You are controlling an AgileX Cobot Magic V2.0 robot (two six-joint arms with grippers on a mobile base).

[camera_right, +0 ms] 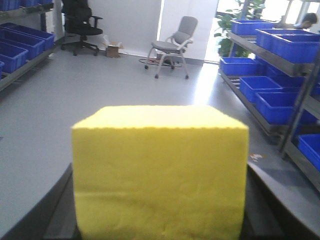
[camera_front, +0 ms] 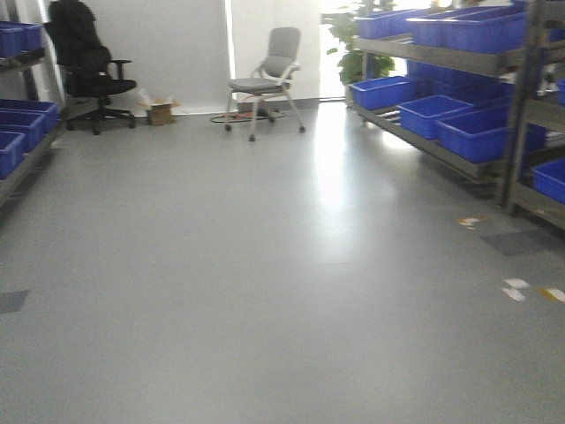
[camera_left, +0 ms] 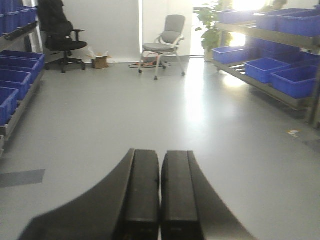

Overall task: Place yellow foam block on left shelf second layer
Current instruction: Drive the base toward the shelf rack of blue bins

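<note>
Two tools are ours. Left of the chair stands the left shelf with blue bins. Nearer us than the chair, our left tool sits closed on nothing. Our right tool clamps the block, held above the floor, well short of the chair.

I see the yellow foam block only in my right wrist view, where it fills the foreground: bright yellow, roughly cubic, upright and square to the camera, its top face lit paler, its front face faintly creased
</note>
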